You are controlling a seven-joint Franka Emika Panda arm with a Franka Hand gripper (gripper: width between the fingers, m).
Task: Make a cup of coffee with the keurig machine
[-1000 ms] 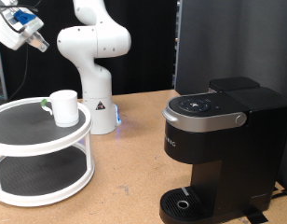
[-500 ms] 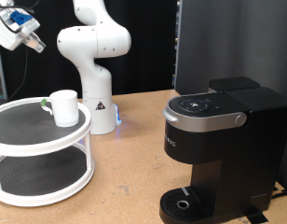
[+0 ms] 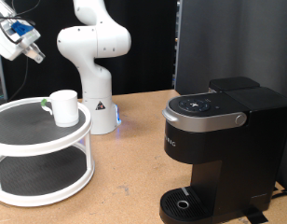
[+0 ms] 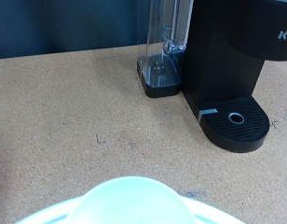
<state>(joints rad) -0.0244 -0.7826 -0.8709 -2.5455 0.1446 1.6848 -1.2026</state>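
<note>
The white cup (image 3: pixel 63 106) stands upright on the top tier of a white two-tier round stand (image 3: pixel 32 140) at the exterior view's left. The black keurig machine (image 3: pixel 223 140) stands at the right with its lid down, and nothing sits on its round base (image 3: pixel 184 203). My gripper (image 3: pixel 34 54) hangs high at the top left, above the stand and well apart from the cup, holding nothing that shows. The wrist view shows no fingers. It shows the cup's rim (image 4: pixel 134 200) from above and the machine (image 4: pixel 239 56) across the table.
The arm's white base (image 3: pixel 95 56) stands behind the stand. A clear water tank (image 4: pixel 167 47) sits on the machine's side. The brown cork tabletop (image 4: pixel 78 121) lies between stand and machine. A black panel rises behind the machine.
My gripper has moved slightly down and to the exterior view's left above the stand. The cup and machine have not moved.
</note>
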